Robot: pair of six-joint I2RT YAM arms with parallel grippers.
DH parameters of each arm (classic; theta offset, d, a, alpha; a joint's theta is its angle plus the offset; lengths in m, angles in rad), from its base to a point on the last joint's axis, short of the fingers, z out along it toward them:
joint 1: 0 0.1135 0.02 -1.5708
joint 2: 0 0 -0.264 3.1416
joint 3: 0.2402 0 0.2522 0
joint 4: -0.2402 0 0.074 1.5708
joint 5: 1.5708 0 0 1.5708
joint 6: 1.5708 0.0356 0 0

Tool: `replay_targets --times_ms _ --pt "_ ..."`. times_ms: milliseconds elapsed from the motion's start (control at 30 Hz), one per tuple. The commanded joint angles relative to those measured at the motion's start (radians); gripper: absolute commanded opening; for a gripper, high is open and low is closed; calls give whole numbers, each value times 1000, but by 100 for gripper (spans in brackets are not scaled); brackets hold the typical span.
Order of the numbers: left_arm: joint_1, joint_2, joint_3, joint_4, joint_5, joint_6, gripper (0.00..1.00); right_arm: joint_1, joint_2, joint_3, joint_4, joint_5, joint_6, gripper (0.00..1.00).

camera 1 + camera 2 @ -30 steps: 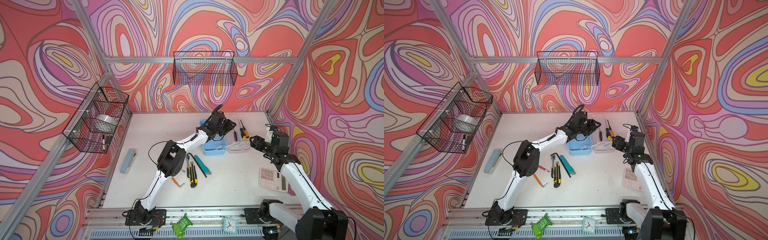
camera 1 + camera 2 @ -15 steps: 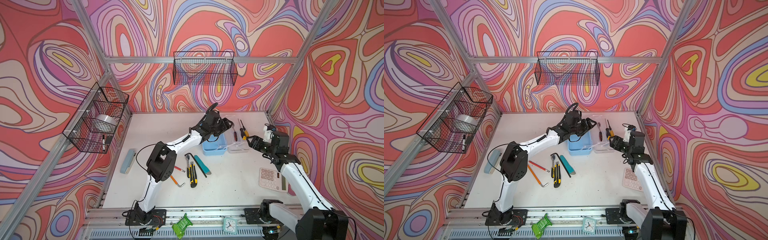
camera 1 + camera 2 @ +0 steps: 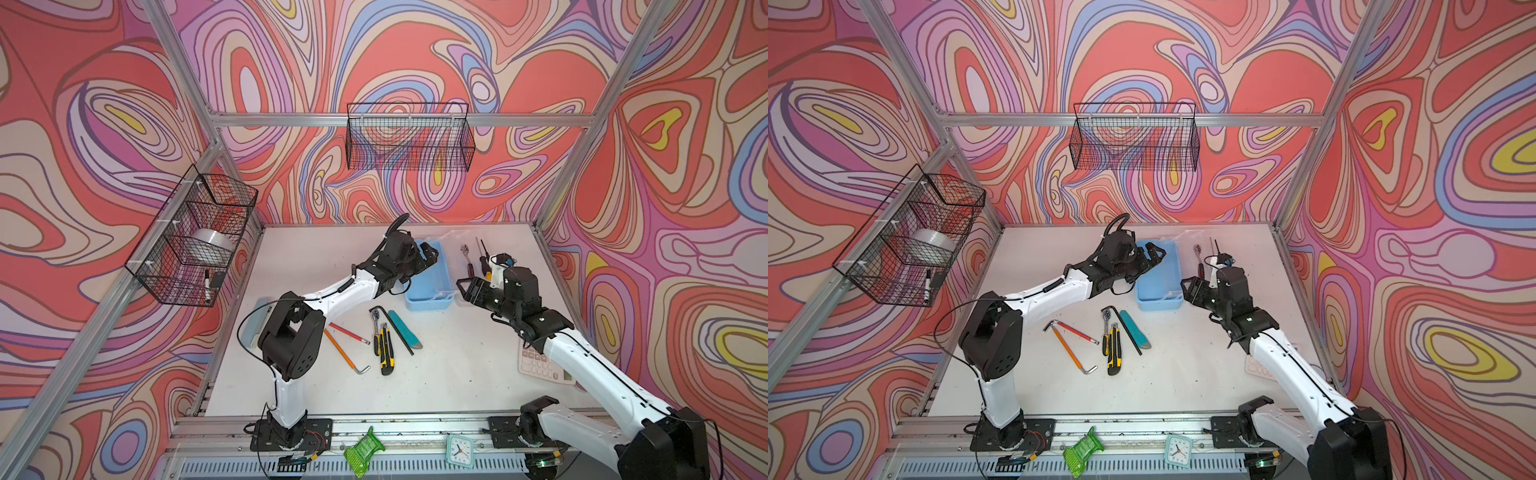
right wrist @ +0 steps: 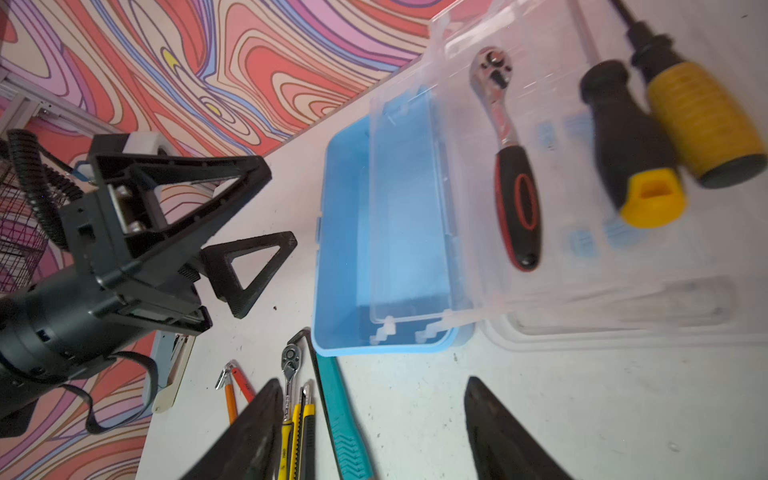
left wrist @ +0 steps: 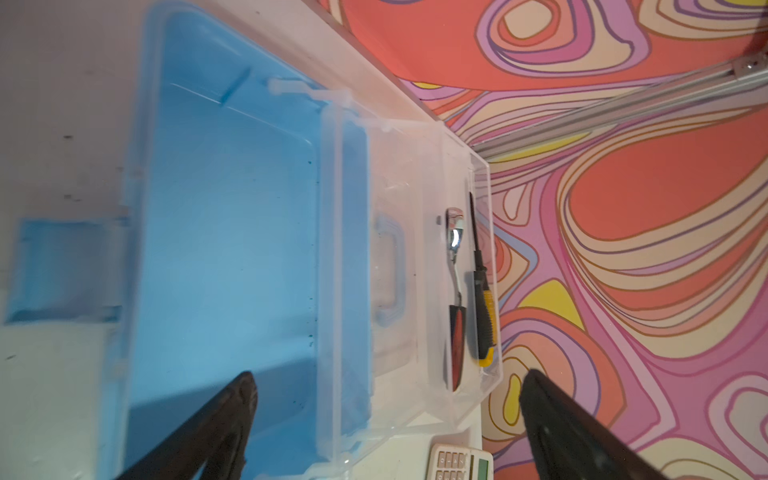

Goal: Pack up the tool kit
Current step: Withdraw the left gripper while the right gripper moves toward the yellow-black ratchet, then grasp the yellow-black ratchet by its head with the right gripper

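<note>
While over the blue box [image 3: 429, 291], left gripper [image 3: 429, 253] wide, empty; right gripper [image 3: 464, 287] parted, empty.

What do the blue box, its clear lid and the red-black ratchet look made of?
Blue box: moulded plastic, opaque, smooth, soft sheen on rounded walls.
Clear lid: transparent plastic, glossy; the table shows through it.
Ratchet: head and shank likely chromed steel, bright mirror glints; handle matte black with red inlay, probably rubber or plastic.

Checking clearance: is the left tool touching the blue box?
Apart. The right wrist view shows bare table between the blue box and the open left tool.
</note>
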Motion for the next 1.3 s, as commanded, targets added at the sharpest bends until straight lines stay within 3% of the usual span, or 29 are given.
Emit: replay_targets --times_ms 0,367,633,967,1267 --pt "39 -95 -100 8 -68 3 100 79 59 2 45 105 67 70" --pt "172 -355 -416 -62 -158 15 100 387 431 240 42 179 25 65" --pt "300 -572 -642 -140 -188 -9 100 532 707 450 -15 165 -12 59" --pt "444 -839 -824 -262 -203 21 100 589 883 569 -113 174 -11 52" --pt "484 -921 -869 -373 -200 35 100 600 946 612 -158 188 -10 44"
